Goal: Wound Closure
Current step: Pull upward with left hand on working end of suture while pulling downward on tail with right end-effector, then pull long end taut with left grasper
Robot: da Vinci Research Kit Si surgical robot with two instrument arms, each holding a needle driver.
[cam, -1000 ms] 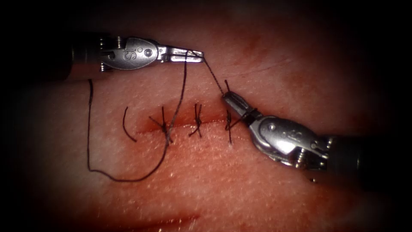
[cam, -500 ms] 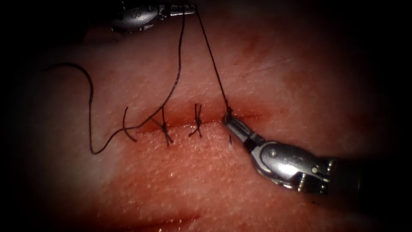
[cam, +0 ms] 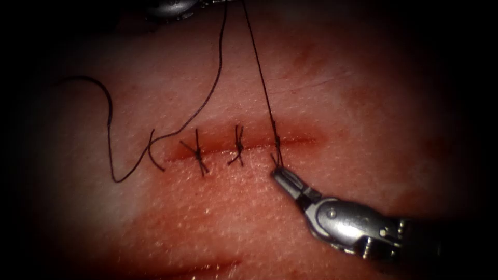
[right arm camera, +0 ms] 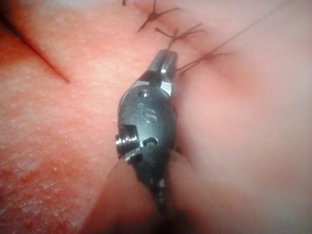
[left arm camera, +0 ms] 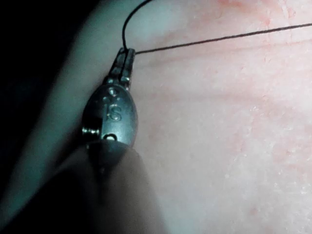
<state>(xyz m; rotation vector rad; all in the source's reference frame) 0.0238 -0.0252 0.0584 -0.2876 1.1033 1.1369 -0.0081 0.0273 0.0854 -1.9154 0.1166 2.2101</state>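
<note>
Both tools' jaws clamp thread point(cam: 262, 83), left tool point(left arm camera: 125, 61) up close, right tool point(cam: 282, 175) beside cut point(cam: 244, 149)

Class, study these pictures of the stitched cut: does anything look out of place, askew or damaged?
Nothing stands out. Three dark thread knots sit along the red cut in the pale pink tissue. The left tool and right tool each hold the thin dark thread, taut at the third knot. Slack thread loops left of the cut.

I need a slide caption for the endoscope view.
Both end effectors hold the dark thread taut over the third stitch on pink tissue.
</note>
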